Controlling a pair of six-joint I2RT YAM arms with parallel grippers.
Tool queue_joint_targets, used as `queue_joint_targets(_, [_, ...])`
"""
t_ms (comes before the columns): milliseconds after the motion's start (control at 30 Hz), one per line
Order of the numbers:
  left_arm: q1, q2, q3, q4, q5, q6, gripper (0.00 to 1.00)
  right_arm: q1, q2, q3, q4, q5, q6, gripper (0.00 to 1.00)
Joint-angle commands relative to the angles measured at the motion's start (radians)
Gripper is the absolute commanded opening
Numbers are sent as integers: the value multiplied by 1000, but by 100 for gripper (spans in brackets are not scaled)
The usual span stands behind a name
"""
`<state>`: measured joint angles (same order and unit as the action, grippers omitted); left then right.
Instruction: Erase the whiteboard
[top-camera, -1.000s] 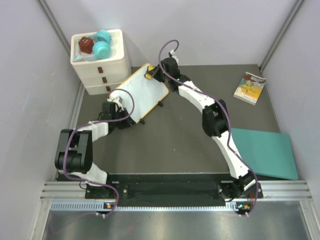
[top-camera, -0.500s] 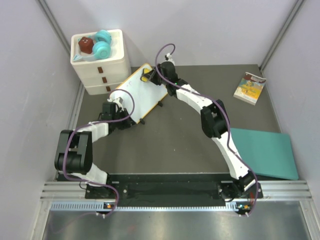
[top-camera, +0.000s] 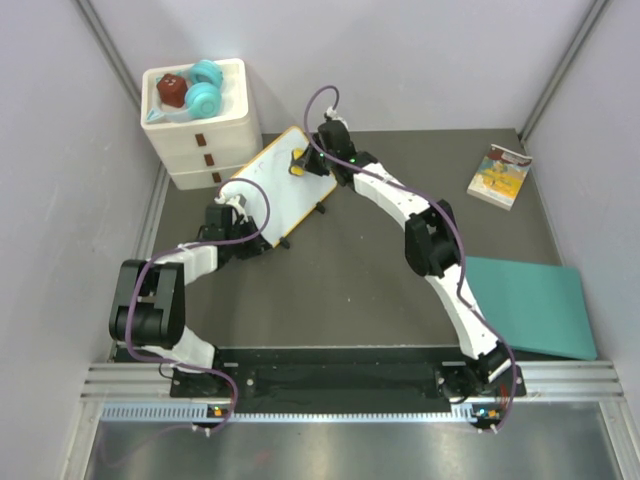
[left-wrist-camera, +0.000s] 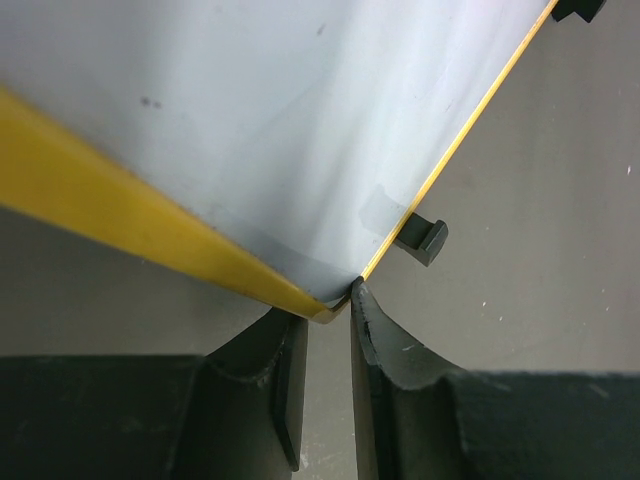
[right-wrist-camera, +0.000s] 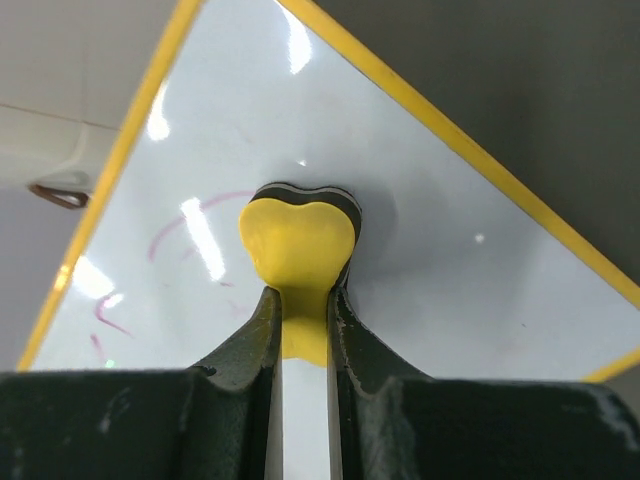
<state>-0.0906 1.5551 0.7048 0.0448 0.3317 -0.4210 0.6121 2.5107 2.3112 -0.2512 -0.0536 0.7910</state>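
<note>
Whiteboard: You find the small rectangular whiteboard with a thin orange-yellow frame (top-camera: 280, 185) at about 11 o'clock on the dark grey table (top-camera: 350, 270). In the top view its long side runs from 7 o'clock to 1 o'clock.
Board surface: Through the right wrist camera you see faint purple strokes (right-wrist-camera: 170, 235) at 9 o'clock of the eraser. The white around them is glossy with lamp glare.
Board foot: Your left wrist view shows a small black foot (left-wrist-camera: 422, 240) under the frame edge, at 1 o'clock of the fingertips.
Eraser: The yellow heart-shaped eraser with a dark underside (right-wrist-camera: 298, 240) lies flat on the whiteboard, near its 1 o'clock end.
Right gripper: Your right gripper (right-wrist-camera: 300, 300) is pressed together on the narrow tail of the eraser, pinching it from both sides.
Left gripper: Your left gripper (left-wrist-camera: 328, 320) pinches the corner of the whiteboard at its 7 o'clock end. The yellow frame meets the fingertips there.
Drawer box: The white three-drawer box (top-camera: 205, 140) stands just beside the whiteboard at its 10 o'clock, with two teal round pieces (top-camera: 205, 88) and a brown-red piece (top-camera: 171, 90) on top.
Mat: The flat teal mat (top-camera: 525, 305) lies at 4 o'clock on the table, well apart from the whiteboard.
Booklet: A small colourful booklet (top-camera: 500, 176) lies at 2 o'clock.
</note>
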Motion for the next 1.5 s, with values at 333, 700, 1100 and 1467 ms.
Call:
queue_joint_targets(333, [-14, -13, -18, -69, -97, 74, 6, 3, -26, 6, -57, -118, -136, 0])
queue_joint_targets(700, [-23, -20, -16, -72, -108, 76, 6, 47, -41, 96, -39, -108, -113, 0])
queue_joint_targets(1100, [-28, -21, -16, -71, -112, 77, 6, 187, -9, 191, -102, 24, -197, 0])
queue_joint_targets(1467, [-32, -24, -18, -72, -117, 79, 6, 201, 63, 226, -125, 100, -205, 0])
